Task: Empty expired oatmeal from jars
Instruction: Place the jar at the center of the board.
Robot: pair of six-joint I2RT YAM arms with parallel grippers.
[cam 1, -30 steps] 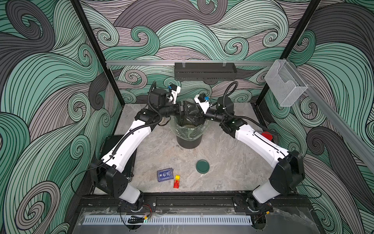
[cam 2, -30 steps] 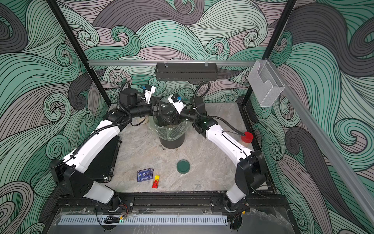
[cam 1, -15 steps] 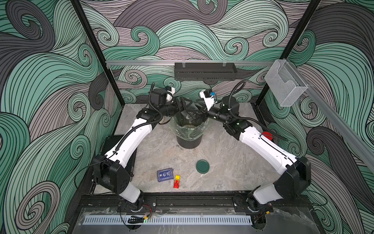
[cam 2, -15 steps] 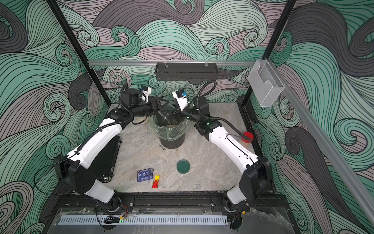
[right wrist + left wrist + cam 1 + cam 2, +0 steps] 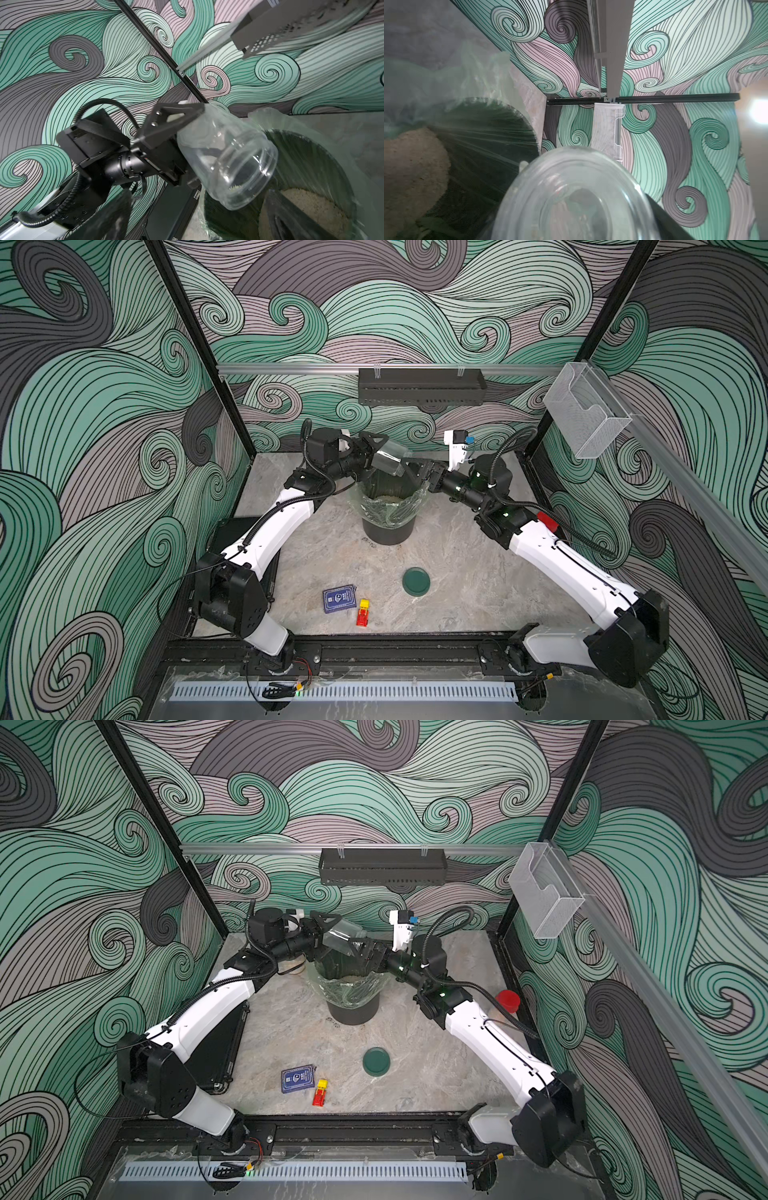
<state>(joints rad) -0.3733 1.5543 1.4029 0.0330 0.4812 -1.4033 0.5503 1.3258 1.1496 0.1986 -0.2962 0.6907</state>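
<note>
Your left end effector (image 5: 197, 145) pinches one jar (image 5: 392, 462), tipped over the bin (image 5: 386, 533) at frame centre and nearly drained. The oatmeal (image 5: 307, 205) lies inside. Your right end effector (image 5: 412, 475) is spread and empty. The red-lidded jar (image 5: 508, 1001), at the right edge, awaits emptying.

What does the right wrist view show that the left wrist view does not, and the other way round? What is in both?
Only the right wrist view: the left gripper seen from outside, shut on the jar, whose open mouth tilts down over the bin. Only the left wrist view: the clear wall holder. Both: the jar, nearly empty, the lined bin, and the oatmeal heaped inside it.
</note>
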